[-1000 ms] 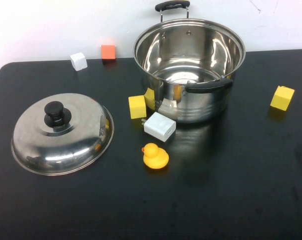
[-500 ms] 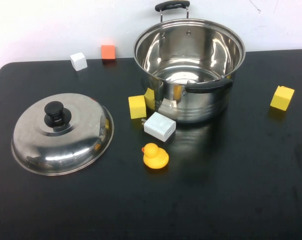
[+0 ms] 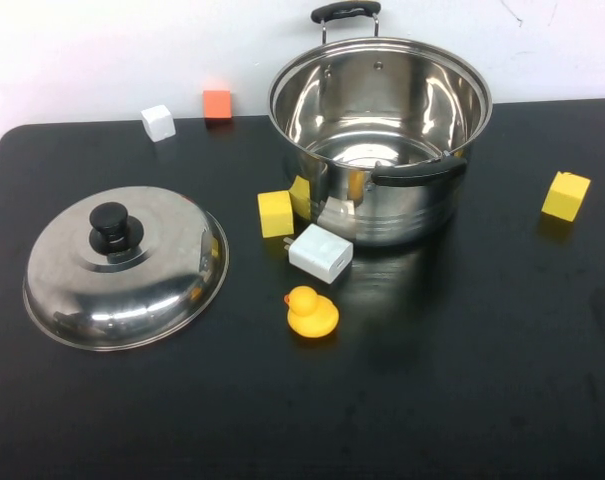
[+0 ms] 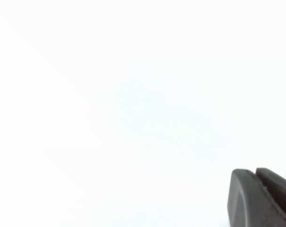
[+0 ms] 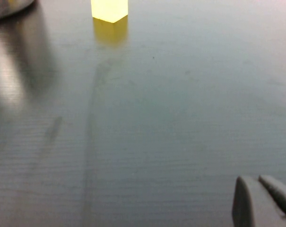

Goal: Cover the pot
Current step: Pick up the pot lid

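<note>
The pot [image 3: 380, 140] stands open and empty at the far middle of the black table [image 3: 462, 380], its domed lid [image 3: 125, 266] lying knob-up well apart at the near left, untouched. Just beside the pot's near-left wall sit a yellow block [image 3: 275, 213] and a white charger [image 3: 320, 253], with a rubber duck [image 3: 310, 312] a little nearer the camera; a white cube [image 3: 158, 122] and an orange cube [image 3: 217, 104] rest along the far edge, and a second yellow block [image 3: 566, 195] lies off to the right. Neither arm shows in the high view. The left gripper [image 4: 263, 198] appears only as a dark corner against a blank white field in its wrist view, and the right gripper [image 5: 263, 203] as a grey corner low over bare tabletop facing the right-hand yellow block; both pairs of fingers are together. Covering appears not yet begun. The next move likely falls to the left arm: reach the lid, grip its black knob [image 3: 110, 222], lift clear of the clutter and settle it squarely on the rim.
</note>
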Controlling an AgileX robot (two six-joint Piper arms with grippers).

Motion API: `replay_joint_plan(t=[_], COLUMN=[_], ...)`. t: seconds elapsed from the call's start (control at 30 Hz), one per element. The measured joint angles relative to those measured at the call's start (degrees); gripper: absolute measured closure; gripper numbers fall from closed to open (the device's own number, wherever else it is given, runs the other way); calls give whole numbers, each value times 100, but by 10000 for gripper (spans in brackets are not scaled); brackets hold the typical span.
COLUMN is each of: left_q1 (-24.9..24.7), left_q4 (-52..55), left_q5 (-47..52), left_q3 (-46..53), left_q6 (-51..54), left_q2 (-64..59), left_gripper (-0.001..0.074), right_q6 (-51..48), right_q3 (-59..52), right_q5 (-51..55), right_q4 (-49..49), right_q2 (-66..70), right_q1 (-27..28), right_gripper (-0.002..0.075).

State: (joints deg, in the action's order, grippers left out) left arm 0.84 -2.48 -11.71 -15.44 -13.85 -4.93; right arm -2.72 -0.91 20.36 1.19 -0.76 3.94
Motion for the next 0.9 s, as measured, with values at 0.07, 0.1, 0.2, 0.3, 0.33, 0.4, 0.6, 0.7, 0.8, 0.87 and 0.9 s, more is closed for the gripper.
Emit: replay_joint_plan(t=[0.07, 0.1, 0.2, 0.3, 0.33, 0.4, 0.6, 0.7, 0.8, 0.87, 0.9], left_q1=[0, 0, 0, 0, 0, 0, 0, 0, 0, 0, 0], left_q4=[9, 13, 22, 92, 173, 486, 1693, 2121, 2663, 3050, 3152], left_q5=[2, -46, -450, -1275, -1615, -2254, -3317, -3418, -3418, -3319, -3267], left_q3=[-330, -427, -614, -634, -634, -634, -712, -904, -1132, -1306, -1381], left_q6=[9, 9, -63, -367, -465, -580, -1044, -1325, -1406, -1417, -1425], left_q2=[-472, -741, -1560, -2448, -2764, -3407, -4924, -5522, -6048, -6344, -6454], left_gripper=[736, 736, 736, 736, 736, 736, 736, 715, 626, 513, 460], right_q6=[0, 0, 0, 0, 0, 0, 0, 0, 0, 0, 0], right_q3=[0, 0, 0, 0, 0, 0, 0, 0, 0, 0, 0], right_q5=[0, 0, 0, 0, 0, 0, 0, 0, 0, 0, 0], right_q4=[0, 0, 0, 0, 0, 0, 0, 0, 0, 0, 0], right_q2=[0, 0, 0, 0, 0, 0, 0, 0, 0, 0, 0], right_q1=[0, 0, 0, 0, 0, 0, 0, 0, 0, 0, 0], right_gripper=[728, 728, 728, 728, 728, 728, 728, 728, 728, 728, 728])
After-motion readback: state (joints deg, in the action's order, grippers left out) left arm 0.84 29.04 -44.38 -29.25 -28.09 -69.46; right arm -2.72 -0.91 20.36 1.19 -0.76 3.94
